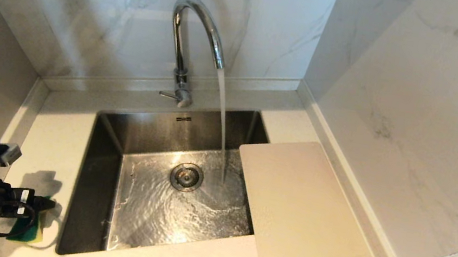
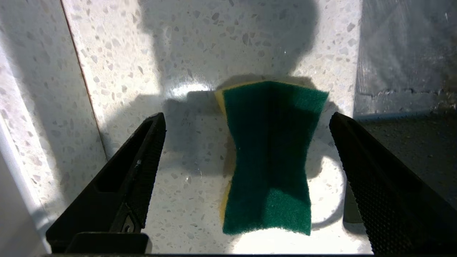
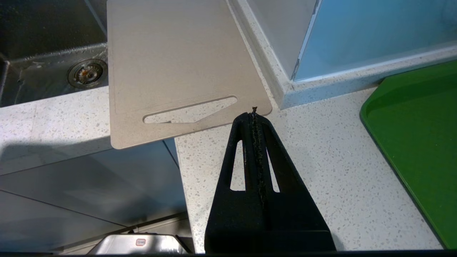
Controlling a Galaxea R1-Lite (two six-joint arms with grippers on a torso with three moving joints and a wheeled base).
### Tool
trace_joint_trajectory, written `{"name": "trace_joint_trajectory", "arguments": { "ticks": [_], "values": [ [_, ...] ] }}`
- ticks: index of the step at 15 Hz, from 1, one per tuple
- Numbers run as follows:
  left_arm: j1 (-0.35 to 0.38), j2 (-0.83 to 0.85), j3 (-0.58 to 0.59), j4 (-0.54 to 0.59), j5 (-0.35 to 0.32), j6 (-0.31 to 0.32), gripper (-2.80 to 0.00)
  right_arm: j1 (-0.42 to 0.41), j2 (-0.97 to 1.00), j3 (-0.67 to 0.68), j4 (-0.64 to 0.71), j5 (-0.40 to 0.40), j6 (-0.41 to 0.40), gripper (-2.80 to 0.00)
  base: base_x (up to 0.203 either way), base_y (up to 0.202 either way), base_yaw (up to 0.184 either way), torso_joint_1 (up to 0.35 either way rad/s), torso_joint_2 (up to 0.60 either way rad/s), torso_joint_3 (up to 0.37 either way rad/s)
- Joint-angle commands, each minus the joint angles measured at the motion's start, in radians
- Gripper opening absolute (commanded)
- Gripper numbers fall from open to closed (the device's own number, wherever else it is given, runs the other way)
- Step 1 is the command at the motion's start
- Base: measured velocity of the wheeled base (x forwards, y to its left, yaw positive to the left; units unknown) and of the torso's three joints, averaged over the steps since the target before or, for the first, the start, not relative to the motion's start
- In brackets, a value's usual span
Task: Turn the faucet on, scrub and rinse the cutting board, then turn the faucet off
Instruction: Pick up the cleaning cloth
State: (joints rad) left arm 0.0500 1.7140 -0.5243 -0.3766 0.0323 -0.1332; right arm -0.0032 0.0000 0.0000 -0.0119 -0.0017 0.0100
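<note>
Our left claw hangs released around the sponge at eight o'clock. The cutting board, at four o'clock overhanging the sink, looks stiff, light, slippery; we'd grip its handle slot. Right claw clenched.

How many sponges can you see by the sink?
1. The green-and-yellow sponge lies on the counter left of the sink, between the left gripper's open fingers, not held. Others may be hidden out of view.
</note>
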Motion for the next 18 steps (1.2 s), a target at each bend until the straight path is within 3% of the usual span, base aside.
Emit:
{"name": "trace_joint_trajectory", "arguments": {
  "ticks": [1,7,8,18],
  "values": [
    [0.001,0.007,0.01,-0.002,-0.01,0.0,0.0,0.0,0.0,0.001,0.0,0.0,-0.001,-2.8,0.0,0.0,0.0,0.0,0.0,0.0],
    [0.001,0.016,0.036,-0.015,-0.012,0.013,0.0,-0.001,0.0,0.001,0.0,0.0,-0.001,-2.8,0.0,0.0,0.0,0.0,0.0,0.0],
    [0.001,0.022,0.044,-0.027,-0.012,0.014,-2.8,-0.001,0.0,0.002,0.0,0.0,0.0,-2.8,0.0,0.0,0.0,0.0,0.0,0.0],
    [-0.001,0.018,0.03,-0.05,-0.023,-0.009,-2.8,-0.001,0.0,0.001,0.0,0.0,-0.001,-2.8,0.0,0.0,0.0,0.0,0.0,0.0]
  ]
}}
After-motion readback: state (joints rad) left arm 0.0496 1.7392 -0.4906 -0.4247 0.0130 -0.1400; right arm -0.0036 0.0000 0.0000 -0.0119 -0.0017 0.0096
